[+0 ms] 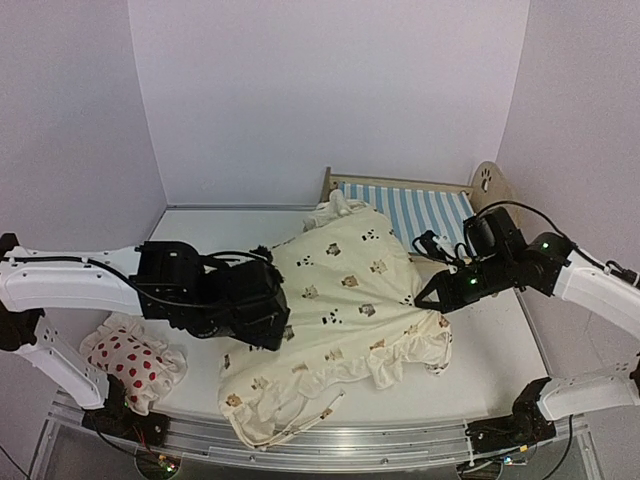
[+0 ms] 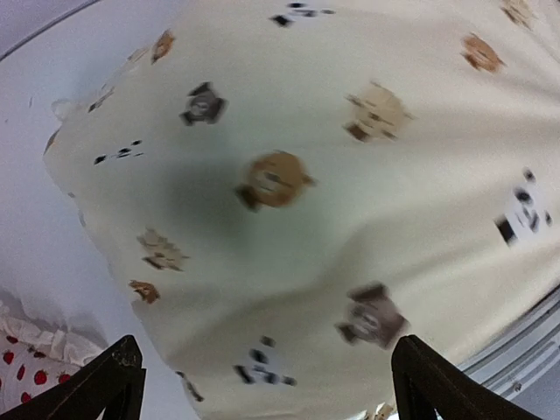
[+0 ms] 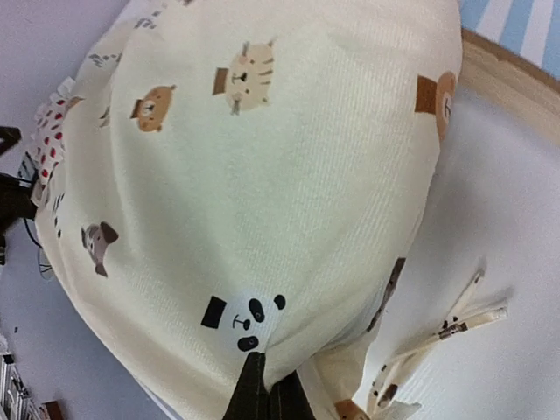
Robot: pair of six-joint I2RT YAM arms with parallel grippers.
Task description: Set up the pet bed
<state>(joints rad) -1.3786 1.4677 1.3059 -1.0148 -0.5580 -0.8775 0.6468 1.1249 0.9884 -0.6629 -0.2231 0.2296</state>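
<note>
The pet bed (image 1: 408, 207) is standing at the far end of the surface (image 1: 490, 335), just beyond the right fingers (image 3: 254, 389) and well away from the left fingers (image 2: 426, 382). The cushion (image 1: 345, 300) is draping over the bed's near side and hiding part of the striped base. The right fingers are pressing fully together, pinching a fold at the cushion's edge. The left fingers are standing wide apart and gripping nothing, with the cushion spreading ahead of them. In the overhead view the black wrist is hiding their tips. The pillow (image 1: 132, 363) is lying behind and outside the left fingers, and the left wrist view is cutting off all but its corner. Pale walls are closing in the white surface. The right wrist view alone is showing loose ties (image 3: 455, 319) lying beside the right fingers.
</note>
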